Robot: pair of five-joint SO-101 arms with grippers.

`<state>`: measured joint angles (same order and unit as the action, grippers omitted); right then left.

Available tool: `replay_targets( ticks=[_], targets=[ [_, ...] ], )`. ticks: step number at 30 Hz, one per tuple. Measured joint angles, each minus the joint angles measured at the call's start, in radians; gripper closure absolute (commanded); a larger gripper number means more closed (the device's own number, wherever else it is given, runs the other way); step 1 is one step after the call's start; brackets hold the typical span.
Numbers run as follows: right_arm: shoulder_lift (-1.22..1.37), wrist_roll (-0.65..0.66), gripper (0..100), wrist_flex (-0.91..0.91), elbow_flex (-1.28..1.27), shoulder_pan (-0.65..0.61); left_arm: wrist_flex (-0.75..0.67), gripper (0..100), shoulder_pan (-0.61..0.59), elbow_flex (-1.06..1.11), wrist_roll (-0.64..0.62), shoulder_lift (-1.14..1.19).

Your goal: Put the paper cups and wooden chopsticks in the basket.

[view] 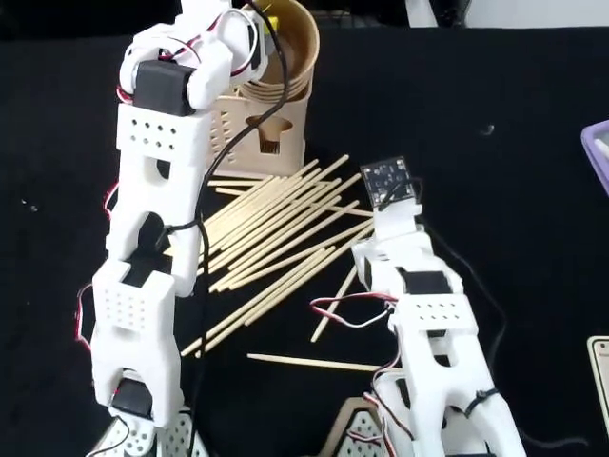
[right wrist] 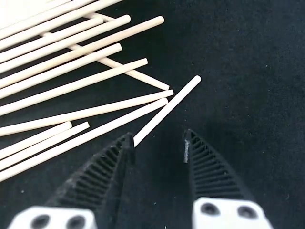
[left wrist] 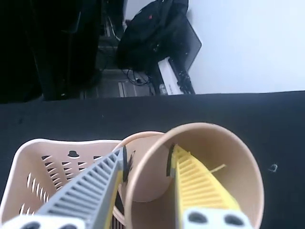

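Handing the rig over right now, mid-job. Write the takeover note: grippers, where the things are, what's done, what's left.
Left gripper: part open around the wall of a paper cup, one finger inside and one outside, not holding it, at the basket, over the nested cups that stand in it.
Right gripper: open, holding nothing, low over the ends of the chopsticks.
Done: some cups are in the basket.
Left: draw the left gripper away from the released cup; all the chopsticks in sight lie loose on the table in front of the basket and need picking up.
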<state>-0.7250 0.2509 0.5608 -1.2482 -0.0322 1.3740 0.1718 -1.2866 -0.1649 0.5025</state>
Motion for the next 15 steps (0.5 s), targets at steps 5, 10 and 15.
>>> replay_targets(
  ticks=[5, 10, 15],
  targets=[
    [0.0, 0.0, 82.5, 0.0, 0.0, 0.0, 0.0, 83, -0.031, 0.0, 0.0, 0.0],
    [0.0, 0.0, 82.5, 0.0, 0.0, 0.0, 0.0, 83, -0.08, -0.06, 0.0, 0.0],
    [0.0, 0.0, 82.5, 0.0, 0.0, 0.0, 0.0, 83, -0.094, -0.172, 0.0, -0.002]
  ],
)
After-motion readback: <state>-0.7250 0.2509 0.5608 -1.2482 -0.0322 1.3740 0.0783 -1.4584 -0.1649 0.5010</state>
